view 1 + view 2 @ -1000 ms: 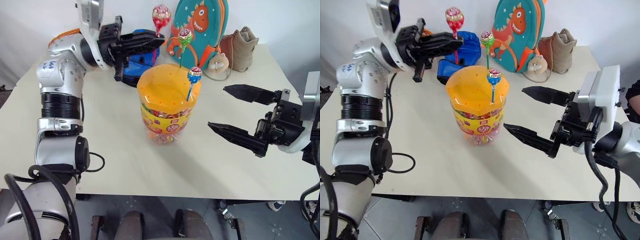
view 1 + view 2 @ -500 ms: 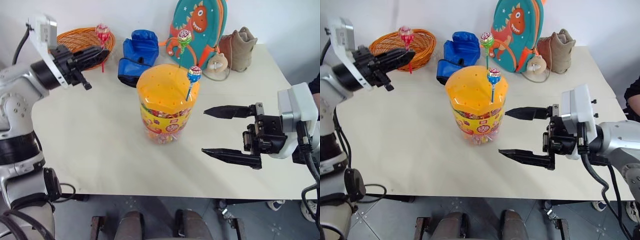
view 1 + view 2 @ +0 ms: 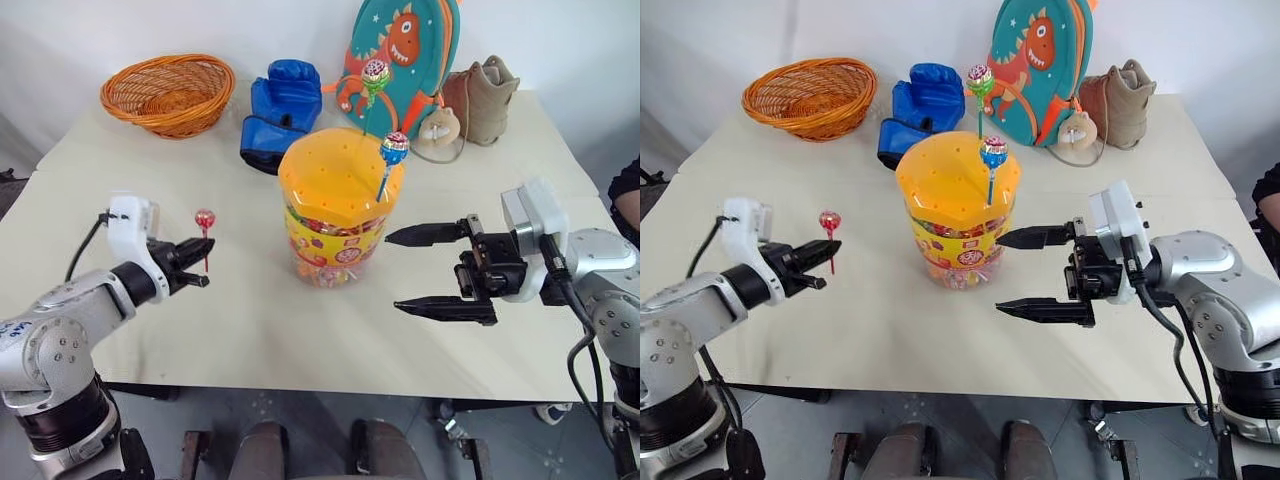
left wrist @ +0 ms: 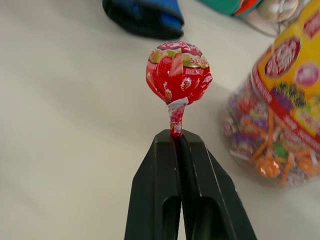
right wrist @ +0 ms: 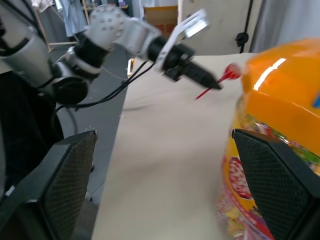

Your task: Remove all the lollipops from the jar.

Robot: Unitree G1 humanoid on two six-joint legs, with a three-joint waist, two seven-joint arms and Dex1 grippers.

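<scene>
one lollipop out, two left in the lid

head views: the left tool (image 3: 200, 250) is closed on the stick of a red lollipop (image 3: 204, 219), held low over the table (image 3: 250, 330) to the left of the jar (image 3: 335, 215). a green-stick lollipop (image 3: 375, 72) and a blue-stick lollipop (image 3: 393, 148) stand in the orange lid on its far right side. the right tool (image 3: 420, 270) stands wide open, empty, just right of the jar. a basket (image 3: 168, 92) sits at the far left.

left wrist view: closed fingers (image 4: 150, 200) pinch the stick just under the wrapped head.

right wrist view: open pads (image 5: 65, 175) stand to one side of the jar, apart from it.

handling: lollipops look light, the sticks thin and stiff; the stick below the head is probably the best hold.
</scene>
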